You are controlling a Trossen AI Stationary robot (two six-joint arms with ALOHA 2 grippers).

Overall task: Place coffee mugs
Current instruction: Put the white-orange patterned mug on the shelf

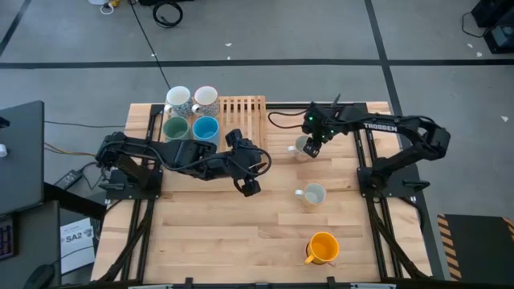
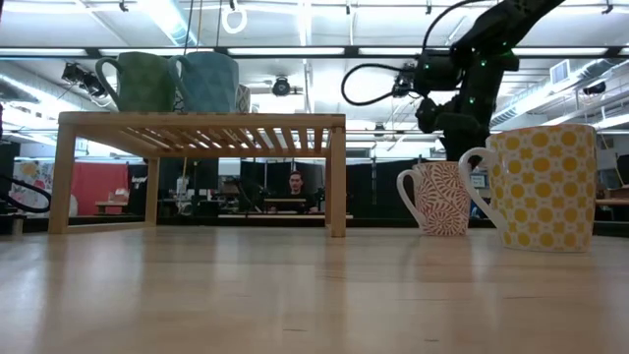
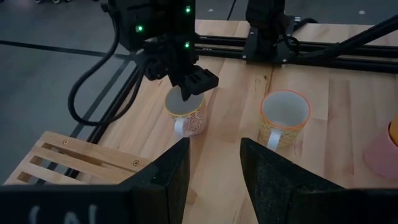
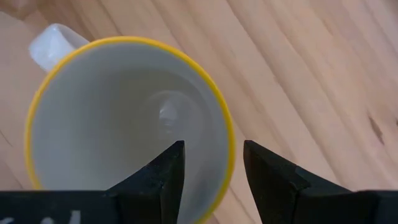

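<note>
Above the mug with the yellow rim (image 4: 127,121), your right gripper (image 4: 212,171) hangs with its jaws apart, holding nothing — the wrist view shows one finger over the white interior and the other outside the wall, so the rim sits between them. To do this grab well, I'd come straight down without drifting sideways, let the wall slide well up between the fingers, and close only once the rim is clearly straddled; keep clear of the handle, which points away from the fingers. From overhead that mug (image 1: 304,147) stands just beside the wooden rack (image 1: 242,116), on the table (image 1: 241,241). Four mugs already stand at the rack's far end, and two more wait on the boards — a cream one (image 1: 312,194) and an orange one (image 1: 323,248). Your left gripper (image 1: 248,186) waits near the rack, jaws apart and empty.
</note>
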